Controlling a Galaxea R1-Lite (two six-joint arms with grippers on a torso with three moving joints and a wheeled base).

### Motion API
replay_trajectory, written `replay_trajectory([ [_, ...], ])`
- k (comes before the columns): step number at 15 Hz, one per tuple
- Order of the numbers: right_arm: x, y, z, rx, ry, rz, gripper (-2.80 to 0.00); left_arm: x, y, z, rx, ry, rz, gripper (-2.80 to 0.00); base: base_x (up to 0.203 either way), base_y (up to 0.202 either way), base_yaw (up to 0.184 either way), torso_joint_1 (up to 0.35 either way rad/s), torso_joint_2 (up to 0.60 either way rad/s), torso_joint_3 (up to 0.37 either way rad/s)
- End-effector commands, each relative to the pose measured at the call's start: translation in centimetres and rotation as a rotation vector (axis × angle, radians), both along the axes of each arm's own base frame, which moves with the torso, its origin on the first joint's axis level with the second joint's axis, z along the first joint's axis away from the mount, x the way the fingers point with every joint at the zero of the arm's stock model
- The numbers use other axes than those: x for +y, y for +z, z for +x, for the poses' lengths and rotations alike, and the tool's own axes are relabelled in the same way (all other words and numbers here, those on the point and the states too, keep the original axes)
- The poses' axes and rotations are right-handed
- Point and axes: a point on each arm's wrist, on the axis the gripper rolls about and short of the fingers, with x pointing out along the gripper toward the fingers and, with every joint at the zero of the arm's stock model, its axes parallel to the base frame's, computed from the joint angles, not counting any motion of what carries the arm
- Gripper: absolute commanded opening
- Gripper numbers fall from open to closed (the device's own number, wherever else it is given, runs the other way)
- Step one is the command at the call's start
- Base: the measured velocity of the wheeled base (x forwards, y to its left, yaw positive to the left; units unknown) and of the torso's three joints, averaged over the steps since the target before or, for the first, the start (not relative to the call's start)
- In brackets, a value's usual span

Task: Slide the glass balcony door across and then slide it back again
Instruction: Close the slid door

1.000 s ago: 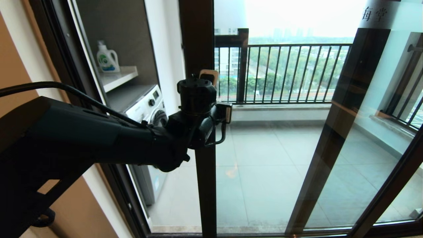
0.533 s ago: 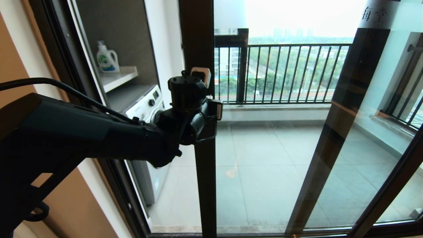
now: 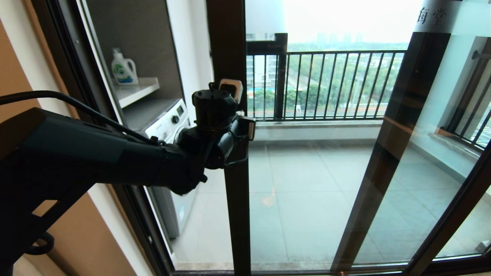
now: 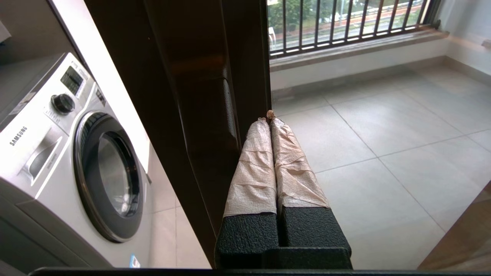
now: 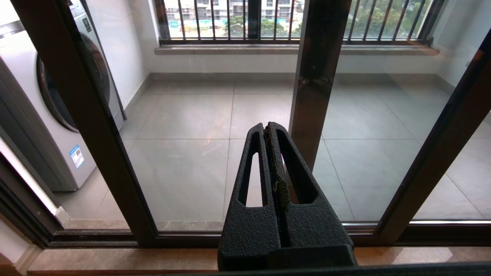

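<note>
The glass balcony door [image 3: 307, 184] has a dark left stile [image 3: 236, 214] and a frosted top strip with characters [image 3: 441, 15]. An open gap lies between that stile and the wall frame on the left. My left gripper [image 3: 230, 87] is at mid-height on the stile. In the left wrist view its tape-wrapped fingers [image 4: 253, 161] are shut together, empty, and lie against the side of the dark stile [image 4: 199, 76] by the raised bar handle [image 4: 229, 111]. My right gripper [image 5: 267, 128] is shut, empty, low in front of the door glass, out of the head view.
A white washing machine [image 3: 172, 119] and a detergent bottle [image 3: 123, 69] on a shelf stand behind the gap at left. A second dark upright [image 3: 399, 145] crosses the glass at right. Black railings [image 3: 326, 84] close off the tiled balcony.
My left gripper has moved left, and the door's stile and frosted characters have shifted left with it, narrowing the gap.
</note>
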Motion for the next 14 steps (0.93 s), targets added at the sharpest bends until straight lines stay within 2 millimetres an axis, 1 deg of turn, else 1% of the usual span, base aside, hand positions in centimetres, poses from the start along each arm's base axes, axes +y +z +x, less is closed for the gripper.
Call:
replay_trajectory([
  [1,0.0,-0.3,0.1,0.012,0.001,-0.001,-2.8,0.6,0.0,0.1,0.004,0.022,0.005,-2.8,0.0,0.0,0.0,0.0,0.0,0.0],
  [6,0.0,-0.3,0.1,0.012,0.001,-0.001,-2.8,1.5,0.4,0.4,-0.004,0.044,0.0,-2.8,0.0,0.0,0.0,0.0,0.0,0.0],
  [8,0.0,-0.3,0.1,0.01,0.001,-0.001,-2.8,2.3,0.4,0.7,-0.002,0.063,0.002,-2.8,0.0,0.0,0.0,0.0,0.0,0.0],
  [12,0.0,-0.3,0.1,0.01,0.001,-0.001,-2.8,4.1,1.1,0.3,-0.006,0.089,0.014,-2.8,0.0,0.0,0.0,0.0,0.0,0.0],
  [14,0.0,-0.3,0.1,0.013,0.001,-0.001,-2.8,5.5,1.3,0.2,-0.001,0.111,0.02,-2.8,0.0,0.0,0.0,0.0,0.0,0.0],
])
